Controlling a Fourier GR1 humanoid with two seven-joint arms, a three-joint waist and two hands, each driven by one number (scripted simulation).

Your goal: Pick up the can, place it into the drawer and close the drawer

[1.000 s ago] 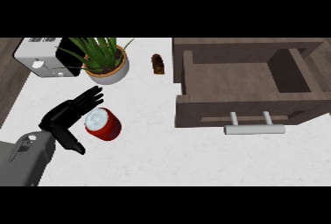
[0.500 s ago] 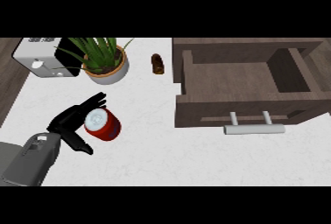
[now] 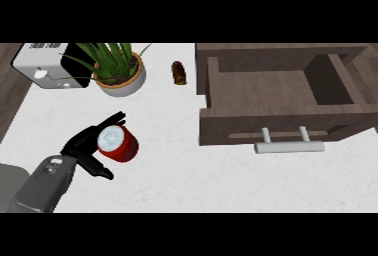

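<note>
The red can (image 3: 119, 145) with a silver top stands on the white counter at the left. My left hand (image 3: 83, 145) is against its left side. The fingers (image 3: 111, 121) reach straight past the can's far side, while the thumb (image 3: 99, 169) points down and towards me, a little apart from the can. At the right, the brown drawer (image 3: 284, 122) is pulled open, with a bare inside and a silver handle (image 3: 289, 146) on its front. My right hand does not show.
A potted green plant (image 3: 118, 75) stands behind the can. A white toaster (image 3: 46, 65) sits at the back left corner. A small brown bottle (image 3: 178, 73) stands between the plant and the drawer.
My left hand has drawn in against the can. Its fingers, still straight, reach past the can's far side. The can has stayed in place.
</note>
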